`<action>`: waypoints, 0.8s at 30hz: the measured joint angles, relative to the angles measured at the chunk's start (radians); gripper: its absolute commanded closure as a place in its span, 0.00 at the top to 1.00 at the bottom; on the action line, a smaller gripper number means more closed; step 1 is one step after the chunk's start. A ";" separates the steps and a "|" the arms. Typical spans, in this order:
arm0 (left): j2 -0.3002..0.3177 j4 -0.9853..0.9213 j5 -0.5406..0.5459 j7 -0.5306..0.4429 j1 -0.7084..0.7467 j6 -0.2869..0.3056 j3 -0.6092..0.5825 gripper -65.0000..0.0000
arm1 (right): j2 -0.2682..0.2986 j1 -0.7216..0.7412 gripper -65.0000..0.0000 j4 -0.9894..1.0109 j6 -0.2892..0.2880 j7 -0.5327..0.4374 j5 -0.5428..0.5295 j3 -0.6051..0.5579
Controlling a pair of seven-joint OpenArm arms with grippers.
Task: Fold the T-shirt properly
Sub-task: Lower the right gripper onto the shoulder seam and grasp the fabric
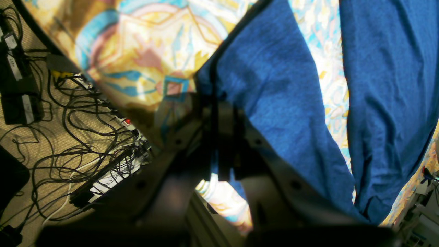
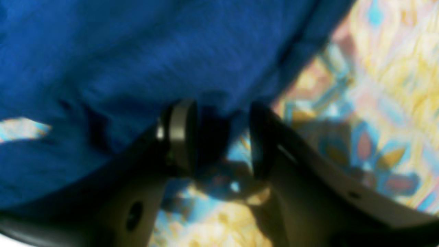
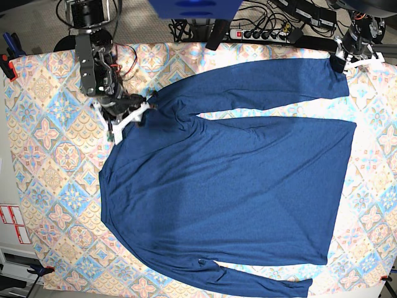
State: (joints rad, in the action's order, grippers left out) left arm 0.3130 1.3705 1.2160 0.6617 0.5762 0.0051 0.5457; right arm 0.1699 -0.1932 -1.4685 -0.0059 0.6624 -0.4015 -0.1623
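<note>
The T-shirt (image 3: 236,180) is dark navy with long sleeves and lies spread flat on the patterned cloth, one sleeve (image 3: 260,84) stretched along the far side and the other (image 3: 260,285) along the near edge. My left gripper (image 3: 347,59) sits at the far right corner, shut on the cuff of the far sleeve. In the left wrist view its dark fingers (image 1: 224,109) pinch the sleeve edge (image 1: 274,85). At the shirt's shoulder on the left is my right gripper (image 3: 131,115), open. The right wrist view shows its gap (image 2: 221,137) straddling the blue fabric edge (image 2: 137,61).
A colourful tiled tablecloth (image 3: 56,155) covers the table. Beyond the far edge lie a power strip (image 3: 260,34) and tangled cables (image 1: 85,137). Clamps (image 3: 7,62) sit at the left edge. Red and white labels (image 3: 12,223) are at the lower left.
</note>
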 measured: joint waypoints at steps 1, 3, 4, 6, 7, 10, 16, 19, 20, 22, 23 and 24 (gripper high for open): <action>0.000 0.000 0.000 0.000 0.000 0.000 0.000 0.00 | 0.002 -0.003 0.37 0.004 0.000 -0.002 -0.011 0.000; 0.000 0.000 0.000 0.000 -0.002 0.000 0.000 0.00 | 0.002 0.006 0.37 0.017 -0.001 0.000 -0.008 0.000; 0.000 0.000 0.000 0.000 -0.002 0.000 0.000 0.00 | 0.002 0.012 0.37 0.024 -0.001 -0.002 -0.008 0.000; 0.000 0.000 0.000 0.000 -0.003 0.000 0.000 0.00 | 0.002 0.013 0.37 0.030 -0.007 -0.004 -0.008 0.000; 0.000 0.000 0.000 0.000 -0.003 0.000 0.000 0.00 | 0.002 0.013 0.37 0.031 -0.007 -0.009 -0.008 -0.001; 0.000 0.000 0.000 0.000 -0.003 0.000 0.000 0.00 | 0.002 0.013 0.36 0.031 -0.007 -0.014 -0.008 -0.006; 0.000 0.000 0.000 0.000 -0.003 0.000 0.000 0.00 | 0.003 0.031 0.16 0.036 0.000 0.005 -0.008 -0.006; 0.000 0.000 0.000 0.000 -0.006 0.000 0.000 0.00 | 0.002 0.042 0.02 0.042 -0.056 0.023 -0.027 -0.001; -0.002 0.003 0.000 0.000 -0.005 0.000 0.000 0.00 | 0.002 0.051 0.00 0.044 -0.081 0.030 -0.038 -0.001; -0.005 0.024 -0.004 0.000 -0.005 -0.010 0.000 0.00 | 0.002 0.069 0.01 0.044 -0.106 0.031 -0.065 -0.002; -0.006 0.036 -0.008 0.001 -0.005 -0.012 0.000 0.00 | 0.002 0.076 0.01 0.043 -0.114 0.022 -0.081 -0.002; -0.005 0.047 -0.006 0.000 -0.005 -0.008 0.000 0.00 | 0.003 0.080 0.01 0.041 -0.112 0.014 -0.083 -0.002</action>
State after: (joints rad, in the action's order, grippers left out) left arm 0.3080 1.4178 1.2095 0.6621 0.5709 -0.0025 0.5457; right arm 0.1726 -0.1135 -1.4273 -0.1181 0.6769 -0.4843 -0.1642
